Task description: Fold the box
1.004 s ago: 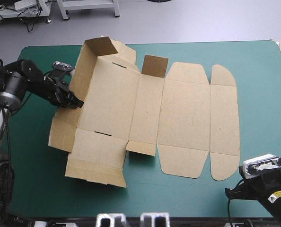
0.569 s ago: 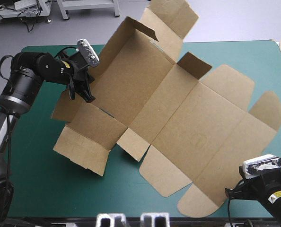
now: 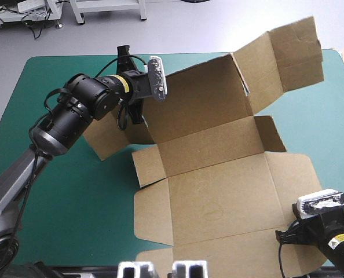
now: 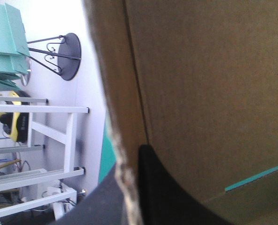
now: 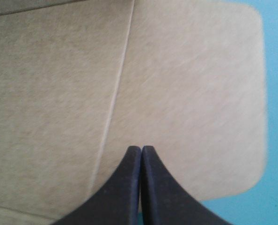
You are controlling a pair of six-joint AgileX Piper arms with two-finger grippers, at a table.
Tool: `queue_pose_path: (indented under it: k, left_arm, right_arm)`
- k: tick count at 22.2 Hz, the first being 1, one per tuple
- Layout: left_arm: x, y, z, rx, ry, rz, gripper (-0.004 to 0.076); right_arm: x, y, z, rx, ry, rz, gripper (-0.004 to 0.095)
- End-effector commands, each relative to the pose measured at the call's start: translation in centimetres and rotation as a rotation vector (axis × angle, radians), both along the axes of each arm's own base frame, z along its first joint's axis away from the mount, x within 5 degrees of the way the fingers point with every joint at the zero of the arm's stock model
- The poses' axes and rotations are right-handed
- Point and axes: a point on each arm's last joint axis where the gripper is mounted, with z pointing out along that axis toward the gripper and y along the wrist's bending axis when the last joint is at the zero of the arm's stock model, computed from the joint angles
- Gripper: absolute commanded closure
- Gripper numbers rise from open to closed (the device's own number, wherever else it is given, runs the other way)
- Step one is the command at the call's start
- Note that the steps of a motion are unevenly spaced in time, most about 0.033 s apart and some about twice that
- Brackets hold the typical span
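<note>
Your left gripper (image 4: 129, 197) pinches a wall edge of the box (image 3: 218, 191), lifting that end off the teal-green table (image 3: 91, 220) while the rest lies flat toward the near right. The right gripper (image 5: 141, 187) hangs clenched, empty, over a rounded flap (image 5: 200, 93) (apparently not touching). You're repositioning the box, I judge; next, lay it square.

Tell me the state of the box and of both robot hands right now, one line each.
box: unfolded sheet, far end held up, near panels flat on the teal-green cover.
left hand: shut on the box, clamping its lifted edge.
right hand: shut, empty, over the box's rounded flap.
</note>
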Motion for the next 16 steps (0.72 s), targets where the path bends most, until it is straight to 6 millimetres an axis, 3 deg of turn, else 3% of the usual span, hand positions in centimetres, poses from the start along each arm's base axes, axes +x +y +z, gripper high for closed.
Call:
queue_pose_path:
  k: [1, 6, 11, 16]
  left_arm:
    - [-1.8, -0.7, 3.6, -0.080, -0.174, -0.017, 0.0732]
    - [-4.0, -3.8, 4.4, -0.073, -0.371, -0.014, 0.0732]
    - [-4.0, -4.0, -0.2, -0.056, -0.444, 0.084, 0.0732]
    - [-5.8, -3.5, -2.7, -0.044, -0.489, 0.065, 0.0732]
  right_arm:
    - [0.4, 0.0, 1.2, 0.017, -0.072, -0.006, 0.0921]
    - [0.2, 0.1, 1.6, 0.048, -0.074, -0.022, 0.0921]
    - [-1.0, 0.1, 6.4, 0.086, -0.177, -0.044, 0.0921]
    - [-1.1, 0.1, 9.3, 0.098, -0.183, -0.045, 0.0921]
